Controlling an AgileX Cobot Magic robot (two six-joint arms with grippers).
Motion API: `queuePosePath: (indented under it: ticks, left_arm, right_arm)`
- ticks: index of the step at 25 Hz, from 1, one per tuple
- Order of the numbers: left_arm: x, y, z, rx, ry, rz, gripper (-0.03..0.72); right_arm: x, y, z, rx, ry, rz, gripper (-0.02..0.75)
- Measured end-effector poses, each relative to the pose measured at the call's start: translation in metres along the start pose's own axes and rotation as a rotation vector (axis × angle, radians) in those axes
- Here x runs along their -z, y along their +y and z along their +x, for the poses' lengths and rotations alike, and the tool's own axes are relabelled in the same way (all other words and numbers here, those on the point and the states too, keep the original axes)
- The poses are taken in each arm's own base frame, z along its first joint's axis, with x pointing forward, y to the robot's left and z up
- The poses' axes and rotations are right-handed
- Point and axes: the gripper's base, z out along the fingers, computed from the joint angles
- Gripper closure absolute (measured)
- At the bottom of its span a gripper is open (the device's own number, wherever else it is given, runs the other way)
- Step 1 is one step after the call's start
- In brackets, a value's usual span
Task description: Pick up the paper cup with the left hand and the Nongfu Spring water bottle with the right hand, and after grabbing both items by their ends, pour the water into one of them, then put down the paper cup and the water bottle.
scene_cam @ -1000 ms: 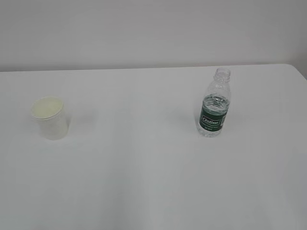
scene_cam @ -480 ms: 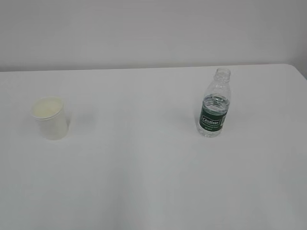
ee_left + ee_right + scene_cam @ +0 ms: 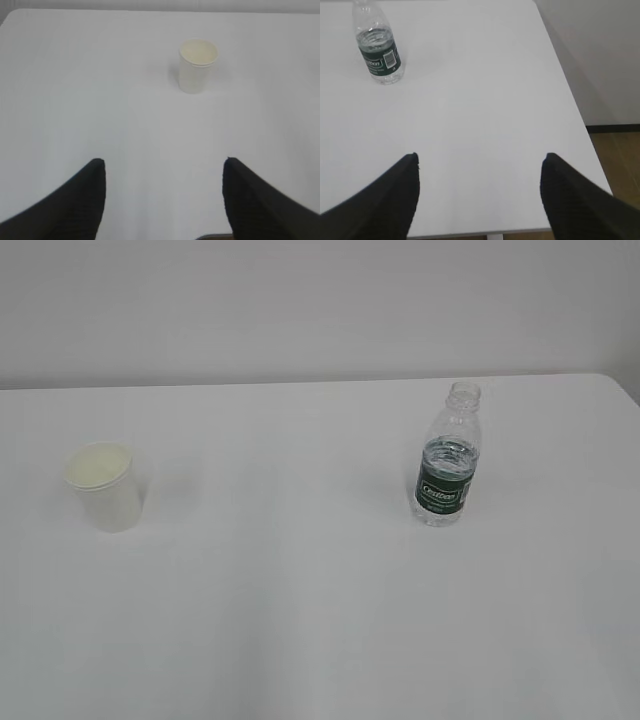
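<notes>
Nearest in the left wrist view, the left hand [image 3: 164, 167] is seen with its two black fingers [image 3: 75, 200] spread wide and nothing held between them; only bare white table [image 3: 75, 90] lies in the gap. Farther off in that view, the paper cup [image 3: 197, 66] is seen upright, well apart from the fingers and slightly to the right of the gap.

In the right wrist view, the right hand [image 3: 480, 162] is likewise shown wide open and empty. The C'estbon water bottle [image 3: 377, 43] stands upright far beyond it and well to the left of the gap. The table's right edge, a pale wall and a strip of brown floor [image 3: 620, 155] are shown in this view.

Neither arm is seen in the exterior view, but both objects are: the paper cup [image 3: 105, 485] stands well to the left of the bottle [image 3: 447, 458], which is capless, with the water [image 3: 446, 455] reaching about the top of its green label. Behind the bottle, the table's far edge meets a plain pale wall [image 3: 300, 300].
</notes>
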Motion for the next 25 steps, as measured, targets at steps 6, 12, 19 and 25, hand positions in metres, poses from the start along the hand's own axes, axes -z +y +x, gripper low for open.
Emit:
queuePosePath:
  ticks: [6,12,19,25]
  left_arm:
    - [-0.006,-0.002,-0.020,0.008,-0.001,0.009,0.170]
    - [-0.017,-0.004,-0.036,0.028,-0.052,0.031,0.179]
    - [-0.028,-0.003,-0.046,0.016,-0.065,0.011,0.192]
    - [-0.039,-0.002,-0.055,-0.003,-0.079,0.008,0.204]
  right_arm:
    - [0.010,0.001,-0.012,-0.003,-0.091,-0.024,0.165]
    - [0.006,0.005,-0.032,0.027,-0.134,-0.060,0.165]
    - [-0.005,0.014,-0.048,0.006,-0.147,-0.155,0.165]
    - [-0.009,0.019,-0.060,-0.006,-0.212,-0.201,0.165]
